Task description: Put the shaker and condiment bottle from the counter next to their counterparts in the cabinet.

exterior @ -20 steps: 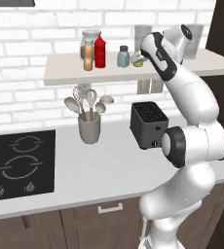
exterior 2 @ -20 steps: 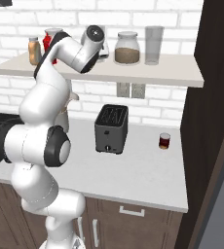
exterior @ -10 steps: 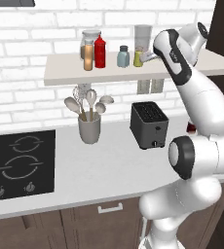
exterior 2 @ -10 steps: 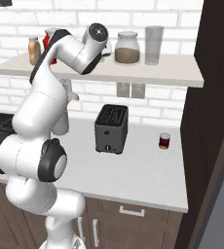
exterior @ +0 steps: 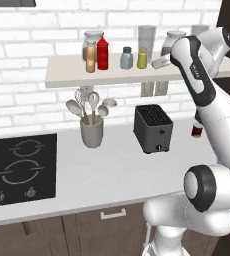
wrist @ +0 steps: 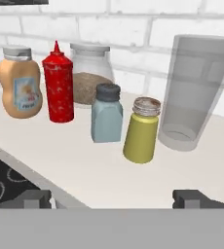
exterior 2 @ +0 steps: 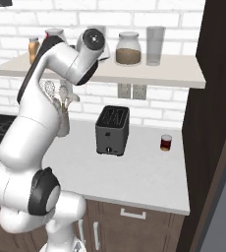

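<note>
Yellow-olive shaker [wrist: 141, 130] stands on cabinet shelf [wrist: 104, 170] just beside blue-grey shaker [wrist: 107, 113], tan condiment bottle [wrist: 20, 81] next to red squeeze bottle [wrist: 58, 82]; gripper [wrist: 115, 198] released, holding nothing.

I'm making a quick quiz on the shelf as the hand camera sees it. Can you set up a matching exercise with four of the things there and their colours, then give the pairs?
Things:
1. shaker
2. condiment bottle
3. squeeze bottle
4. second shaker

Colours:
A. red, with a pointed cap
B. blue-grey, with a dark cap
C. yellow-olive, with a ridged top
D. tan-orange, with a pale cap

Pairs: 1-C, 2-D, 3-A, 4-B. All four stand upright on the cabinet shelf, before the white brick wall.
</note>
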